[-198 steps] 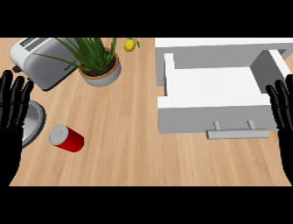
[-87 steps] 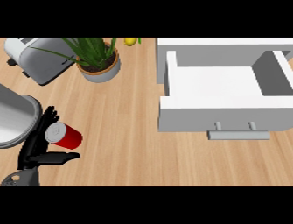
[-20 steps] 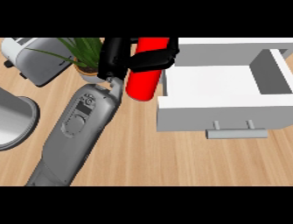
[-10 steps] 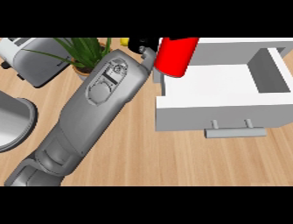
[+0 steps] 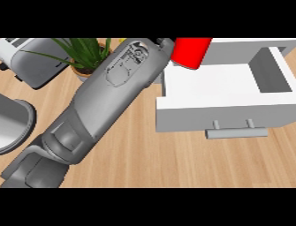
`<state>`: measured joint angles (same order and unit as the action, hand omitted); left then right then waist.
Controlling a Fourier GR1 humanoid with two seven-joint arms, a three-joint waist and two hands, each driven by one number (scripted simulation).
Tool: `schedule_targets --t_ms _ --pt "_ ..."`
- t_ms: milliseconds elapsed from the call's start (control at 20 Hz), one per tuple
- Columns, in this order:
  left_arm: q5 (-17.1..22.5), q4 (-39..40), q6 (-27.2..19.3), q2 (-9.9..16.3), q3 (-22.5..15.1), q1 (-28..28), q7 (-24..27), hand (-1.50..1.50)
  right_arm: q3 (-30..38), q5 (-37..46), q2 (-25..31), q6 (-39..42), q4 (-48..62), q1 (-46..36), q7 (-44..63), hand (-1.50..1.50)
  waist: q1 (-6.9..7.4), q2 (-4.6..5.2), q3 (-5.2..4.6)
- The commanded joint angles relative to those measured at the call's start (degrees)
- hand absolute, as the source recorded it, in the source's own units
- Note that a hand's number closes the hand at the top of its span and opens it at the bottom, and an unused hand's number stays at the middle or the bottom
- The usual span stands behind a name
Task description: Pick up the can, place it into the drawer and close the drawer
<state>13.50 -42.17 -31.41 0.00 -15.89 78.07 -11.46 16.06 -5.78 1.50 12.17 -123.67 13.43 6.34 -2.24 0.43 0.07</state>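
The red can (image 5: 192, 52) hangs over the far left corner of the open white drawer (image 5: 232, 88), its upper end cut off by the top of the view and its lower end over the drawer's pale floor. It does not appear to be resting on the floor, though how high it sits above it cannot be told.

Just left of the can, at the end of the grey forearm (image 5: 104, 101), only a small dark sliver of the left hand (image 5: 166, 43) shows, close against the can's side. The hand itself is hidden behind the wrist and the top edge, so whether its fingers are curled round the can or how far they are spread cannot be told.

The forearm runs on a slant from the lower left up to the drawer's far left corner. The drawer is pulled well out, its front panel toward the viewer with a grey bar handle (image 5: 238, 130) below it.

All of this sits on a light wood counter (image 5: 176, 163). Behind the arm stands a potted plant (image 5: 85, 55), with a silver toaster (image 5: 32, 59) at the far left and a round metal pot (image 5: 0, 121) at the left edge.
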Motion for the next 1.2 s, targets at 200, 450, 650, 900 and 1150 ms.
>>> schedule_targets --t_ms 200,450,650,900,1150 --pt "3.83 11.21 -0.12 0.00 -2.88 6.13 4.22 1.50 0.73 -1.00 1.64 -0.83 -0.10 -2.54 1.98 -1.50 -1.11 0.26 0.03" --pt "8.76 13.64 -1.84 0.00 -6.45 8.59 3.62 1.50 -0.85 0.12 1.75 -1.04 1.05 -4.16 2.28 -1.50 -2.20 0.46 0.07" --pt "10.80 14.70 -2.93 0.00 -9.60 7.77 5.27 1.50 -0.70 0.60 0.97 -0.48 3.92 -3.44 -1.47 -1.50 -2.45 0.50 0.11" --pt "12.16 17.25 -5.80 0.00 -12.89 7.28 7.31 1.50 -0.37 -0.01 1.89 -1.36 1.78 -5.34 1.77 -1.50 -3.72 0.79 0.11" --pt "13.03 19.59 -5.87 0.00 -14.75 5.23 11.78 1.50 -2.27 1.05 1.80 -2.49 2.40 -8.90 4.05 -1.50 -3.97 1.24 0.09"
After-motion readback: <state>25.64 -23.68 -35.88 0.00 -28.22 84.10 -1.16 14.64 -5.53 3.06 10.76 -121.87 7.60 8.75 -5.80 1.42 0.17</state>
